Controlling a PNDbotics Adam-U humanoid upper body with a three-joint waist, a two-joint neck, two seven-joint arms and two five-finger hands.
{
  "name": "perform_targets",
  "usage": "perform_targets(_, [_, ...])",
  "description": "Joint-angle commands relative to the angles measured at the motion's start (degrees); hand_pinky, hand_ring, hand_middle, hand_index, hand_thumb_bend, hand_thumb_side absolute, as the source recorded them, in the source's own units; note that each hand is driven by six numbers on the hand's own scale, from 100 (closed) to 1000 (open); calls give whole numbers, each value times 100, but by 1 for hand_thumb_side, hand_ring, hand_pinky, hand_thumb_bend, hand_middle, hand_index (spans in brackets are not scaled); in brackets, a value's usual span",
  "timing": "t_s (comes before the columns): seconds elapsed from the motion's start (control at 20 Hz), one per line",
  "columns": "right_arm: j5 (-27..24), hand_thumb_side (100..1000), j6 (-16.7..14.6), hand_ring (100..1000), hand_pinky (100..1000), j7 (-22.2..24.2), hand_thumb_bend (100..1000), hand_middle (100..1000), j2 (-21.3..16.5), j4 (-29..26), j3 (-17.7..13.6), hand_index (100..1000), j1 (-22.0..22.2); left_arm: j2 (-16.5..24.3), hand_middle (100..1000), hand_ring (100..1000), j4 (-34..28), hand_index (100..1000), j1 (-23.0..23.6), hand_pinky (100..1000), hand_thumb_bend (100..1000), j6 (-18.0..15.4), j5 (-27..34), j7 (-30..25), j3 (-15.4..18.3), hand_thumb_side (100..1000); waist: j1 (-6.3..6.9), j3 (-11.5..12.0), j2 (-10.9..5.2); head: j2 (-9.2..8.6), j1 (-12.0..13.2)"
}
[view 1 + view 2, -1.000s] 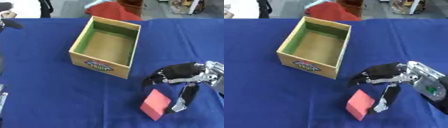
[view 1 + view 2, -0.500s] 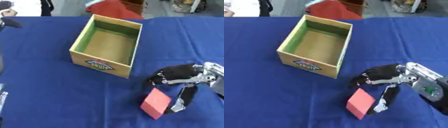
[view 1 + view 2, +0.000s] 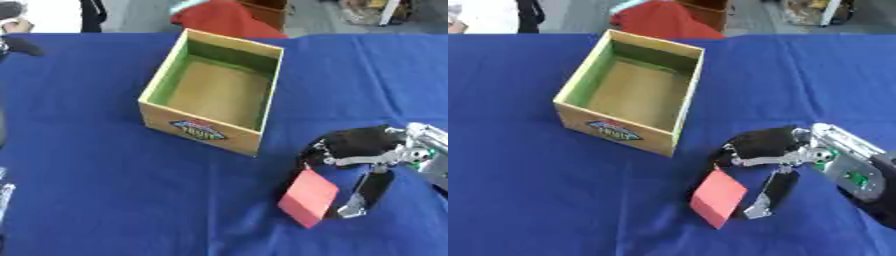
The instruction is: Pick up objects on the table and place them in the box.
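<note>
Right eye view: red block partly hides right hand.

The table point(image 3: 105, 200) is covered in a plain deep blue cloth. The box point(image 3: 214, 92) is tan cardboard outside, with green inner walls and a brown floor; its front face carries a logo in red, blue and yellow. The block point(image 3: 307, 197) is a salmon red, plain on its face. The right hand point(image 3: 776, 155) is black over the fingers, with silver metal links and a silver wrist showing a small green spot. Beyond the table's far edge lies a red cloth point(image 3: 223, 17).
</note>
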Motion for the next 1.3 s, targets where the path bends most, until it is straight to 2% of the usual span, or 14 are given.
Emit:
perform_targets(0.05, [-22,580,-1327,730,737,1098,290,648,-131,-143,-115,838,-95,111,800,789,-97,847,-69,549,100,2,9,-13,25,879,3,-15,-73,-48,-10])
perform_targets(0.45, [155,576,-1327,689,724,452,269,535,-247,-224,-223,697,-56,116,801,789,-97,848,-54,547,100,24,19,-17,33,882,-17,-44,-84,-27,12])
perform_targets(0.55, [190,579,-1327,685,724,274,262,527,-311,-232,-275,691,-40,118,801,789,-97,848,-45,547,100,31,18,-13,39,882,-21,-52,-91,-23,13])
perform_targets(0.7, [186,569,-1288,648,705,22,210,490,-414,-183,-449,662,-25,116,801,789,-97,848,-40,547,100,28,17,-10,44,882,-28,-74,-108,-25,29])
perform_targets(0.75, [177,569,-1252,648,705,-55,210,490,-432,-182,-516,662,-22,116,801,789,-97,848,-36,547,100,27,16,-9,46,882,-30,-78,-112,-24,33])
perform_targets(0.8, [167,540,-1200,623,682,-128,169,472,-433,-188,-594,652,-33,115,801,789,-97,848,-30,547,100,29,15,-7,49,883,-31,-84,-117,-27,39])
perform_targets(0.95, [133,533,-986,607,650,-268,100,464,-397,-235,-799,647,-116,111,801,789,-97,848,-27,548,100,33,11,-5,53,882,-28,-93,-125,-37,58])
perform_targets(1.25, [82,521,-564,608,684,-183,100,491,-239,-325,-1081,667,-483,106,801,789,-97,848,-15,548,100,39,8,14,67,881,-18,-99,-141,-23,65])
perform_targets(1.3, [116,520,-506,574,664,-190,100,500,-186,-338,-1141,673,-582,104,801,789,-97,847,-17,548,100,38,8,17,68,880,-15,-97,-147,-26,68])
